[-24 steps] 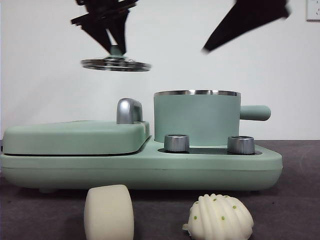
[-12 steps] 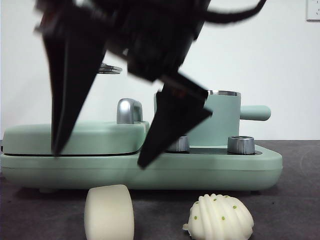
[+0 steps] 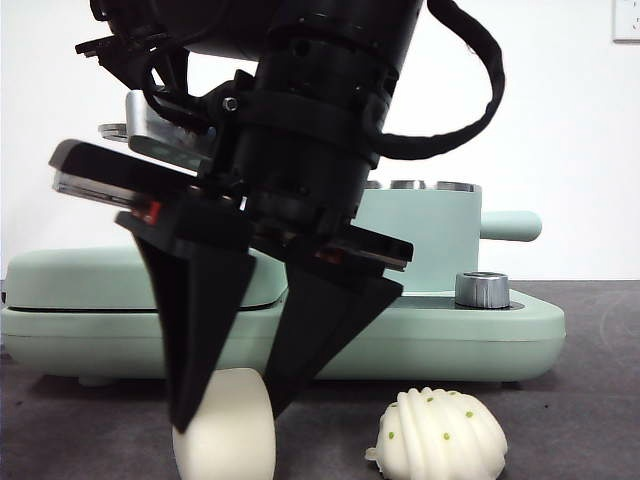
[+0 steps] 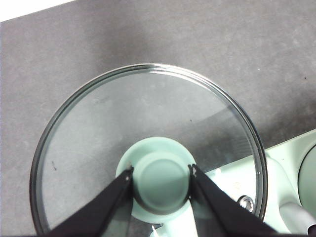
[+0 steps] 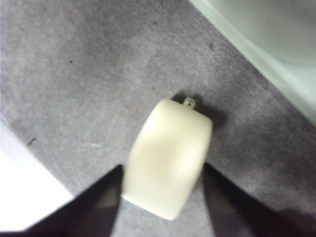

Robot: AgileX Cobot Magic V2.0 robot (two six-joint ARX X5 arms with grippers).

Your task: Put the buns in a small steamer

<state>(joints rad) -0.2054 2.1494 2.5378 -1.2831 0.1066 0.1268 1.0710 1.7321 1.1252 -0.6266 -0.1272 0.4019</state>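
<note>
Since half a second ago the right gripper (image 3: pixel 235 405) has dropped from above the appliance to the table's front edge, and its spread jaws now straddle the smooth cylindrical bun (image 3: pixel 226 432), one jaw on each side; the right wrist view shows the bun (image 5: pixel 169 157) between them, not yet squeezed as far as I can tell. Meanwhile the left gripper (image 4: pixel 161 177) pinches the green knob of the glass lid (image 4: pixel 148 123), holding it in the air off to the side of the appliance. That leaves the small steamer (image 3: pixel 440 235) uncovered on the right half of the mint-green cooker base (image 3: pixel 480 335).

Nearby, the shell-shaped bun (image 3: pixel 440 435) lies near the front edge, just beside the first one and apart from it.

By its look the cylindrical bun is light and soft, likely to dent under a firm squeeze. Its curved flanks seem the best place to grip, gently, across the middle.
</note>
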